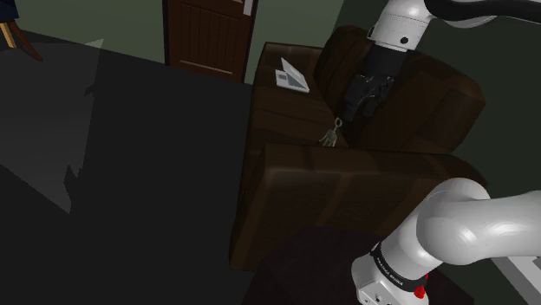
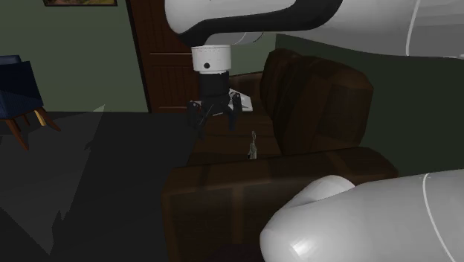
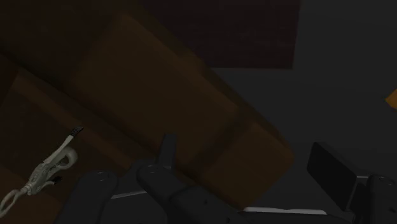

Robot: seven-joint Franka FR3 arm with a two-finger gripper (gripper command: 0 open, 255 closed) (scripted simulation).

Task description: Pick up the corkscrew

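On my second exterior feed, far out at 9 o'clock, a blue chair (image 2: 13,85) on slanted wooden legs stands on the dark floor (image 2: 97,186); next along is a brown panelled door (image 2: 160,67) set in the green wall; in front of it the tool (image 2: 217,125) hangs from the arm's white wrist, its two black fingers (image 2: 198,123) spread well apart with nothing between them; just behind it, at about 1 o'clock from it, a small white folded object (image 2: 242,99) lies on the seat, and I cannot make out what it is; the corkscrew (image 2: 253,147), pale grey, lies on the seat of the dark brown sofa (image 2: 320,89) at about 4 o'clock from the tool, near it but apart, right where the seat meets the armrest nearer this camera and close to the backrest; on my shoulder feed, the white object sits at 10 o'clock from the corkscrew, well apart from it on the same seat, and the tool's tips are just beside the corkscrew at 1 o'clock; on my wrist feed the corkscrew lies outside the gap between the fingers, off beyond one of them, on the dim brown cushion, with its handle end towards the camera; the armrest runs across beyond the open gap.
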